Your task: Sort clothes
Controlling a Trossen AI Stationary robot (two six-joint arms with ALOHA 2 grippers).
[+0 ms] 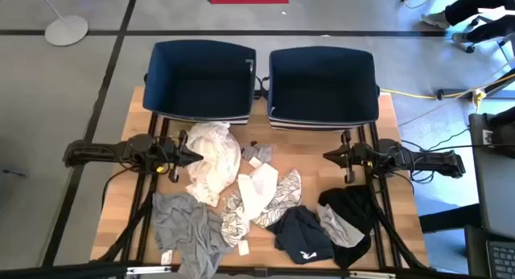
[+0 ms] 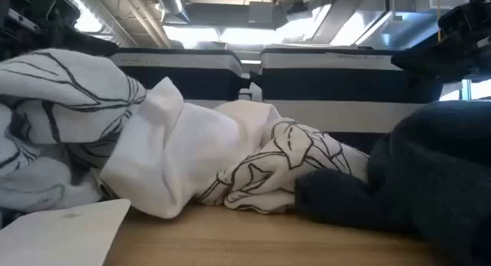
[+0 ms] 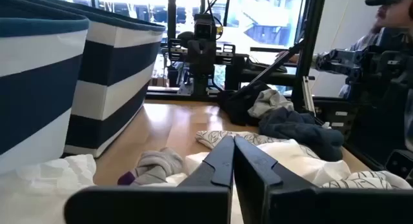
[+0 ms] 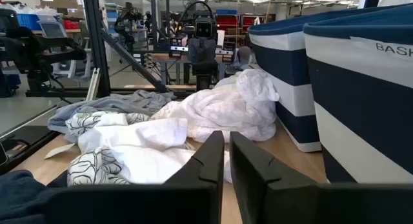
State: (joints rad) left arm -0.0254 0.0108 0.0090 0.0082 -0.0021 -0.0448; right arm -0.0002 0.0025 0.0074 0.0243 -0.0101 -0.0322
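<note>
Clothes lie in a loose heap on the wooden table. There is a crumpled white garment, small grey socks, a flat white shirt, white pieces with a grey pattern, a grey garment, a navy one and a black-and-grey one. My left gripper is shut and points level toward the table's right. It stands over the left edge of the crumpled white garment. My right gripper is shut, faces it from the right, and stands above bare wood.
Two navy bins with white stripes, the left bin and the right bin, stand side by side at the table's far edge. A white tag lies at the near edge. A person is beyond the table's right side.
</note>
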